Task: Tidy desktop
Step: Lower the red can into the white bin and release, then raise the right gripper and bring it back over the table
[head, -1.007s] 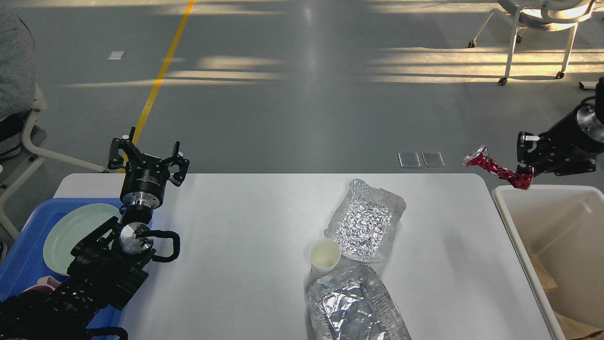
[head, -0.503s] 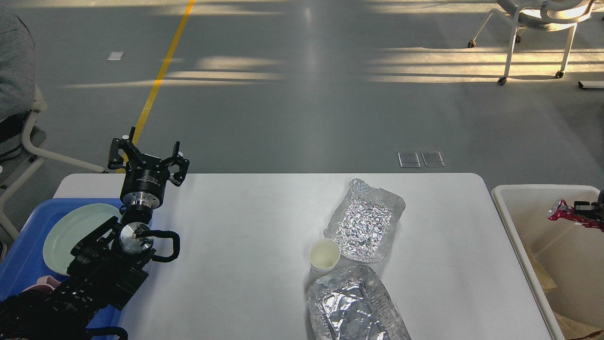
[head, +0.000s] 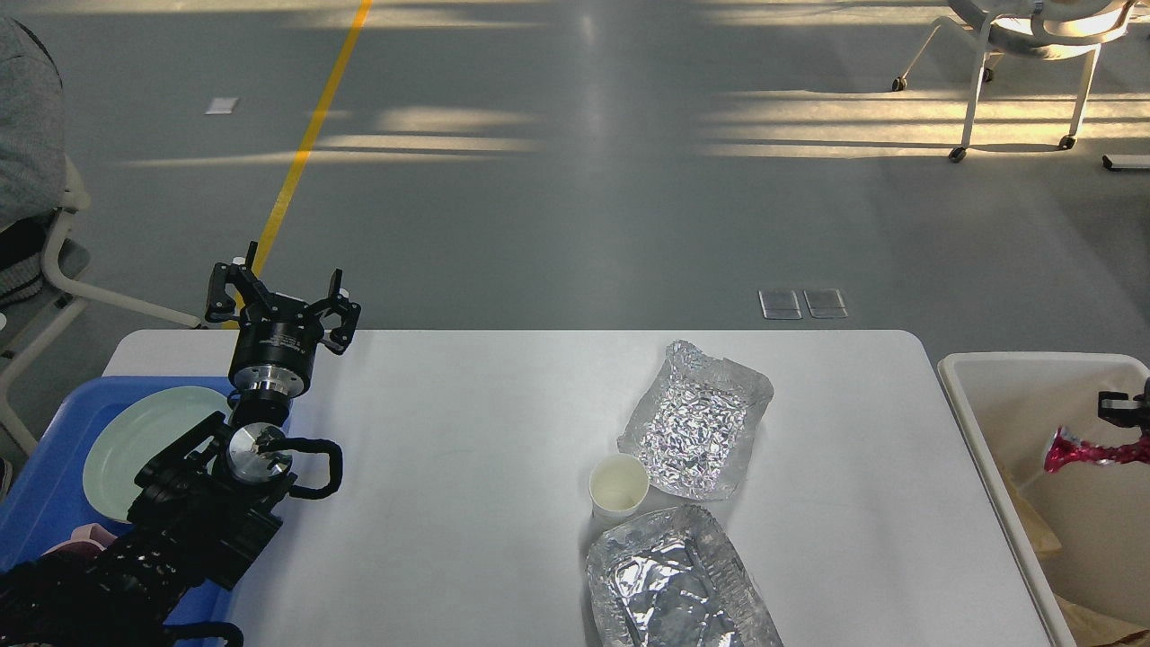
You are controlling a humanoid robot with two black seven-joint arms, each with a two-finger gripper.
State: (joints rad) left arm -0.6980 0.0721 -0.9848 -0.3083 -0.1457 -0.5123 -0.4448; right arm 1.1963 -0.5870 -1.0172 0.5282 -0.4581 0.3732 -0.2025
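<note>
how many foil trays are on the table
2: one crumpled foil tray right of centre on the desktop, another foil tray at the near edge, cut off by the frame. None seem hidden.

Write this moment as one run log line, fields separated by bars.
left claw open, idle above desktop | right claw over bin, state unclear | red wrapper inside bin | cup, two foil trays remain

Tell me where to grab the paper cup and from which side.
Grip the paper cup by its rim, one finger inside, coming from above: it stands upright and open. Foil trays sit close behind and in front, so its left side is freer.
</note>
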